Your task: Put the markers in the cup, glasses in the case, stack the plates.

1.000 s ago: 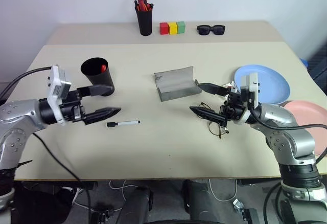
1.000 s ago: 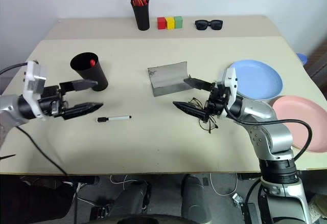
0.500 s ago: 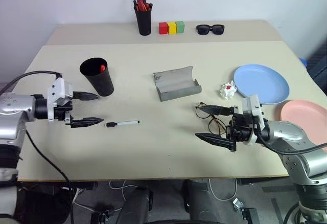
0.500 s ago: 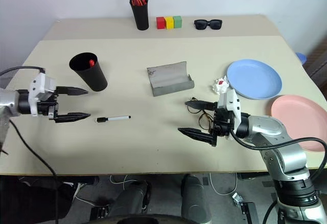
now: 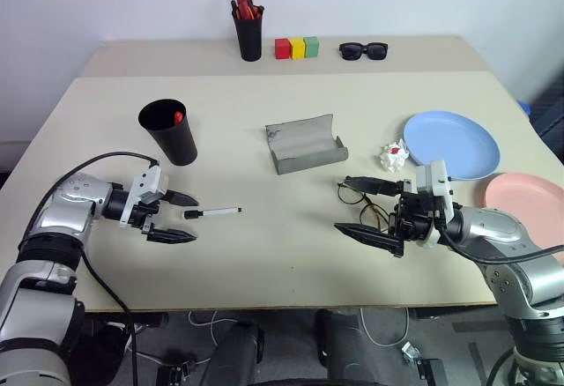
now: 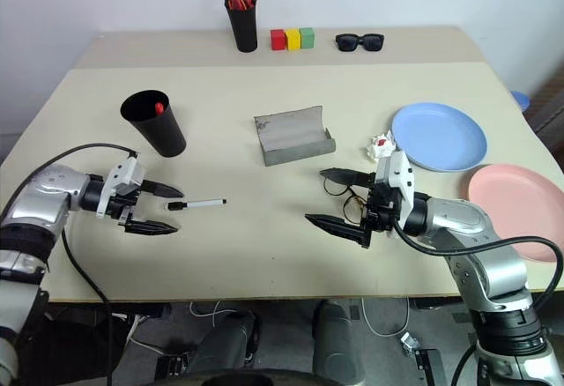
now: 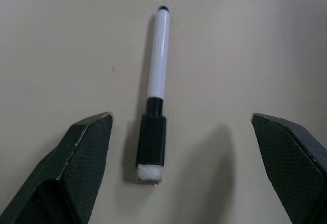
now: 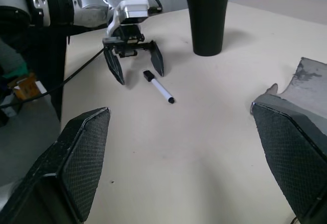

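While one red marker (image 5: 179,117) already stands inside the wide tapered matte black cup (image 5: 168,130), most of the task looks undone.

Markers: the slim white-bodied marker with a black cap (image 7: 155,99) lies flat on the beige table (image 5: 264,254), just ahead of the left gripper (image 5: 175,217) and in line with the gap between its jaws, not touched.

Left jaws: spread wide, low over the table, holding nothing; the black cup stands well beyond them.

Glasses: the thin dark wire-frame eyeglasses with round clear lenses (image 5: 363,211) lie on the table under or just behind the right gripper (image 5: 365,209); whether they touch I cannot tell.

Right jaws: wide apart, holding nothing.

Case: the grey felt-like oblong glasses case (image 5: 304,144) sits open and empty, well beyond the right jaws.

Plates: the light blue round plate (image 5: 451,145) and the salmon pink round plate (image 5: 527,207) lie side by side, unstacked, to the outer side of the right gripper.

Left to do, by my judgement: white marker into cup, glasses into case, plates stacked.
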### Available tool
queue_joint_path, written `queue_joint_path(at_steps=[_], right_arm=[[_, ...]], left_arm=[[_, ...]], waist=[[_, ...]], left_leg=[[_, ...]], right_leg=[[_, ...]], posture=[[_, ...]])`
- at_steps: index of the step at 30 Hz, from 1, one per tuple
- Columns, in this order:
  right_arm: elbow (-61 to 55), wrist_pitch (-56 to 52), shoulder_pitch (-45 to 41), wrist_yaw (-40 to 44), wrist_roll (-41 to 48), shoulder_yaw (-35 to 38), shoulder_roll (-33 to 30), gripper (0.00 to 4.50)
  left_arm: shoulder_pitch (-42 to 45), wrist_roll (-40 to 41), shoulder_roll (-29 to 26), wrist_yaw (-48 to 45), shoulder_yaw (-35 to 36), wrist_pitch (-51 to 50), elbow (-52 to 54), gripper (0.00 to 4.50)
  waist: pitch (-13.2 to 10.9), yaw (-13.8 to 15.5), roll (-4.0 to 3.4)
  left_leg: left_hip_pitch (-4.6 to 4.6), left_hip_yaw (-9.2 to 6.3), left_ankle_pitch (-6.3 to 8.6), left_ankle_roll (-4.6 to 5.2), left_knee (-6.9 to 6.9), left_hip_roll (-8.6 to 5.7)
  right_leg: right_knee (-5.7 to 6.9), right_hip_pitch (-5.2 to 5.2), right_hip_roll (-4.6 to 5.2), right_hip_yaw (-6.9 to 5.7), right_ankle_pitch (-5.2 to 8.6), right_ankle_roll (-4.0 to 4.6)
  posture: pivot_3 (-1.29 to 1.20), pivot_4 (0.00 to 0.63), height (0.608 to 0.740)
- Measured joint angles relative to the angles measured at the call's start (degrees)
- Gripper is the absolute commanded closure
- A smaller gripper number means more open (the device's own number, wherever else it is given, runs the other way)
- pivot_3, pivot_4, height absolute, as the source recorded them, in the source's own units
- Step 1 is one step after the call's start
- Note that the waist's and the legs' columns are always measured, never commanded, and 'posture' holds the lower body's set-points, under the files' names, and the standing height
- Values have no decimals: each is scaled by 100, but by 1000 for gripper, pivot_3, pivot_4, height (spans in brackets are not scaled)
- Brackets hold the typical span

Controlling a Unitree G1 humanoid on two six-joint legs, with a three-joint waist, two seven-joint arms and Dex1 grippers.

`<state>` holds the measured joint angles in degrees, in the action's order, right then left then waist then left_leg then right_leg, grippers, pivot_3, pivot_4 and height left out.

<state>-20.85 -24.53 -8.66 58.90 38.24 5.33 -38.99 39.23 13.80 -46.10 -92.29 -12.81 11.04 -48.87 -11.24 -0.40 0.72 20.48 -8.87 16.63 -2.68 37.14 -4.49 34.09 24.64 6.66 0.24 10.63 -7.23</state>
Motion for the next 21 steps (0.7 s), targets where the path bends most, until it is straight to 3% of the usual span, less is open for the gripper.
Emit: queue_joint_path(at_steps=[7, 8, 12, 15, 21], right_arm=[[-26, 39, -3, -83, -108, 0, 1, 0], [-25, 64, -12, -87, -125, -1, 4, 0], [-7, 132, -117, -94, -197, -9, 40, 0], [48, 160, -202, -99, -217, -54, 91, 0], [95, 176, -330, -103, -211, -60, 198, 0]], left_arm=[[112, -265, 149, 10, -56, 218, -28, 4118], [110, -269, 84, 10, -155, 158, 122, 4425], [39, -227, -97, 2, -354, -282, 681, 4425], [-74, 82, 77, 64, -55, -1000, 1091, 4425], [18, 1859, 935, 1607, 1706, -3372, 2438, 4425]], waist=[[2, -23, 1], [2, -32, 1], [1, -43, 1], [0, -29, 3], [-5, -31, 12]], left_leg=[[0, 0, 1, 1, 0, -1], [-1, 0, 1, 2, -1, 0], [-3, 1, 1, 2, -2, 1], [2, -1, 1, 3, 2, 1], [2, -10, 1, 2, 6, 3]], right_leg=[[-1, -1, 1, 1, 0, -1], [-1, -1, 1, 1, 0, -1], [1, -1, -1, 4, 1, -2], [1, -1, -2, 3, 1, -2], [3, -1, -1, 3, 3, -6]], posture=[[0, 150, 740], [0, 150, 740], [0, 150, 740], [0, 150, 740], [0, 150, 740]])
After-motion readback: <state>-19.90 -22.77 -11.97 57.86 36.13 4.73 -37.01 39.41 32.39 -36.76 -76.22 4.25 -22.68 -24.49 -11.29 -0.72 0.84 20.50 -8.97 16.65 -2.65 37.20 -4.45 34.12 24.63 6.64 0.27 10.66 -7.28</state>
